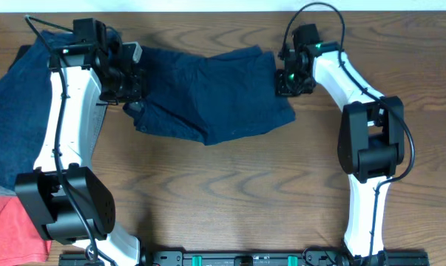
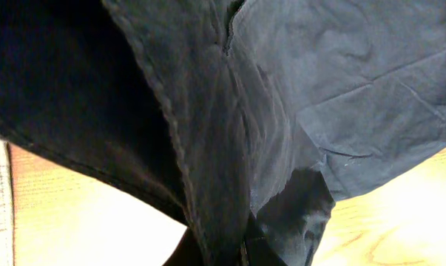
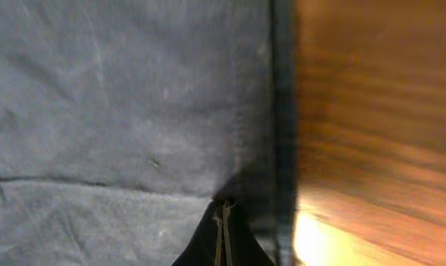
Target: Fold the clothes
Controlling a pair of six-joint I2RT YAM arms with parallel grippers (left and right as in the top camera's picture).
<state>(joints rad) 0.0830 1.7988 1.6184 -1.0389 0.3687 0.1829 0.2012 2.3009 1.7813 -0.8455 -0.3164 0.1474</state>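
The dark navy-blue shorts (image 1: 208,92) lie spread and rumpled across the far middle of the table. My left gripper (image 1: 130,85) is shut on their left end, and the left wrist view shows a stitched fold of the shorts (image 2: 230,148) running into my left gripper (image 2: 241,255). My right gripper (image 1: 285,80) is shut and empty over their right hem. In the right wrist view the fingertips of my right gripper (image 3: 223,229) are shut and empty over the shorts (image 3: 134,111) beside the dark hem.
Lighter denim-blue shorts (image 1: 15,111) lie at the far left under my left arm. A coral-red garment (image 1: 12,229) sits at the near left corner. Bare wooden table (image 1: 245,192) fills the front and right.
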